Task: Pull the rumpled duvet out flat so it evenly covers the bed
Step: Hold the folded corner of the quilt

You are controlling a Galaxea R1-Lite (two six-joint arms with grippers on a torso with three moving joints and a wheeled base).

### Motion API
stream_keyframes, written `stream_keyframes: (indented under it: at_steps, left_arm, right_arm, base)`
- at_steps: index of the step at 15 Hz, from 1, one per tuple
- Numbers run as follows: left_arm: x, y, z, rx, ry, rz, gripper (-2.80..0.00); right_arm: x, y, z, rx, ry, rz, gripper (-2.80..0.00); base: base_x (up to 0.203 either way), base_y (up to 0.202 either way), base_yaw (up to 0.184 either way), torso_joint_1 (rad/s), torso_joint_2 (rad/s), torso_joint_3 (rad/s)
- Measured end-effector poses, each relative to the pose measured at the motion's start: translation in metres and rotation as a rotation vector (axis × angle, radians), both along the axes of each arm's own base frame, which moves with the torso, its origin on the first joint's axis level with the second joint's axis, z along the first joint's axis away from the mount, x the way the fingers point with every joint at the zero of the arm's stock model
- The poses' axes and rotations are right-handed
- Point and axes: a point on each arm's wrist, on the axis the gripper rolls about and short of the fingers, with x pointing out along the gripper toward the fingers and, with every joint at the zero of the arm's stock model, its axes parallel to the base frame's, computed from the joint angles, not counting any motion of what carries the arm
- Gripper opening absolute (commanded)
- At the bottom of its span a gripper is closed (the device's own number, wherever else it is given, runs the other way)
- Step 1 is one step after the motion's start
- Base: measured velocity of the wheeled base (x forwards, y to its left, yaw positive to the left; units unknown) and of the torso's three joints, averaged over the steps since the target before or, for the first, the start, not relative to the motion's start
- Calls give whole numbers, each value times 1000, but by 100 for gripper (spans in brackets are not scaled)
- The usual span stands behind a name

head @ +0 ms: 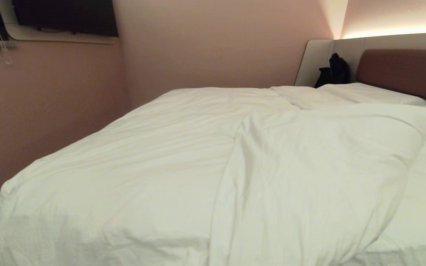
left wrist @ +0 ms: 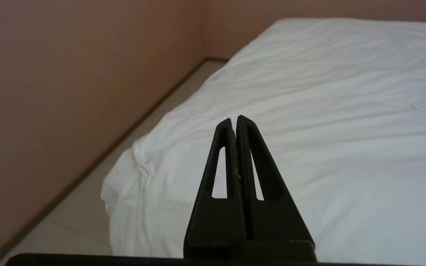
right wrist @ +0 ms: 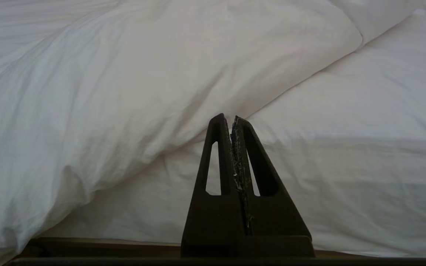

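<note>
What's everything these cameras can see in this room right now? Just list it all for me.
duvet: one, white, spread over most of the bed, with a thick fold lying across the right half
bed: one, white sheet left bare on the right side beyond the fold
pillow: at least one, white, at the head end
headboard: one, brown, inside a pale panel, far right
dark object: one, black, propped against the panel beside the headboard; what it is cannot be told
wall: pinkish, along the bed's left side and behind
floor: pale strip between wall and bed
left hand: one, black, shut, empty, above the duvet's near left corner
right hand: one, black, shut, empty, facing the fold's edge
</note>
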Motion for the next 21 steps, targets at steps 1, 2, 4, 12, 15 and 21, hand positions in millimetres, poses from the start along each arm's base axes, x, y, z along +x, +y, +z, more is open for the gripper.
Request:
stream_keyframes:
  at_steps: [1,2,4,12,15,21]
  left_arm:
    - [-11,-12,-2,29,-27,1,-280]
    - [-23,-24,-5,61,-57,1,-280]
    - [-47,-50,-14,132,-123,0,-280]
    - [-83,-65,-30,194,-251,8,-280]
    - [-87,-54,-41,204,-225,30,-280]
    - [-105,-45,-79,197,-110,25,-280]
  right_arm:
    - [0,0,0,0,-1,0,-280]
    - [0,0,0,0,-1,0,-280]
    - [0,0,0,0,-1,-1,-280]
    - [0,0,0,0,0,0,-280]
    - [0,0,0,1,0,0,-280]
    - [0,0,0,0,-1,0,-280]
  base:
    - [0,0,0,0,0,0]
    - [0,0,0,0,0,0]
    - [0,0,0,0,0,0]
    - [0,0,0,0,0,0]
    - [0,0,0,0,0,0]
    - [0,0,0,0,0,0]
